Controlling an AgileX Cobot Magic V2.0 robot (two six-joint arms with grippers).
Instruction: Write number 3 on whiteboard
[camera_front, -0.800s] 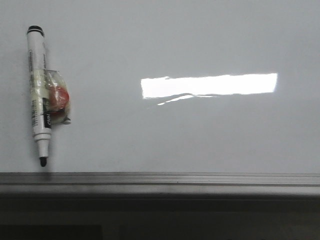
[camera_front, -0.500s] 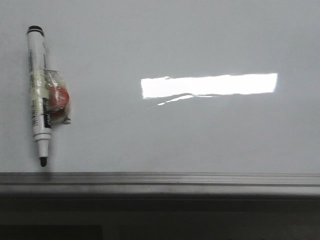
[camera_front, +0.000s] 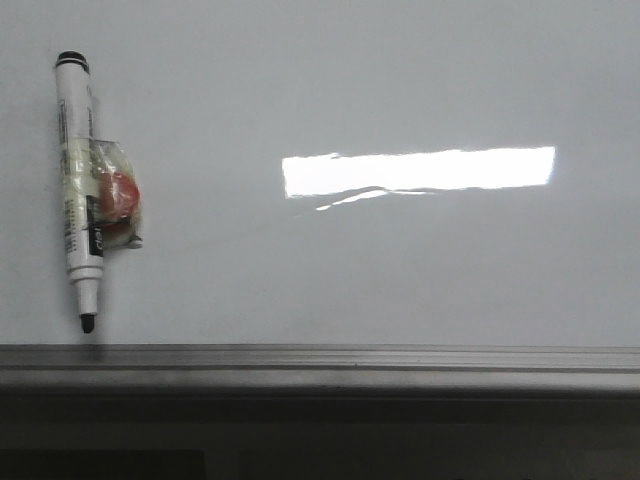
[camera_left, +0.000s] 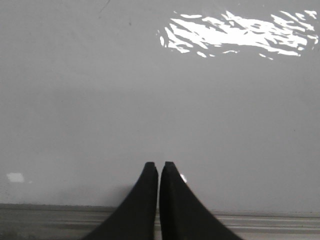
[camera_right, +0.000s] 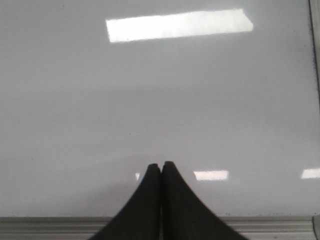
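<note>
Blank whiteboard (camera_front: 400, 270) here, folks, not a stroke of the number 3 on it anywhere. The marker (camera_front: 77, 190) lies at the far left of the board, uncapped tip pointing toward the near rail (camera_front: 320, 358), a taped bundle with something red (camera_front: 118, 195) stuck to its right side.

Left gripper (camera_left: 159, 167): fingers pressed together, nothing between them, poised over bare board just past the rail. Right gripper (camera_right: 160, 166): same story, fingers closed on nothing.

So the job in hand looks like fetching that marker. My read: the left arm is the natural pick, and it should spread its fingers first, come down across the barrel above the taped lump rather than on it, and keep the tip free and angled for writing.

Hard to judge: neither wrist view shows the marker at all, neither arm shows in the front view, the glare strip (camera_front: 418, 170) washes out part of the surface, and what that red piece is, I cannot tell.
</note>
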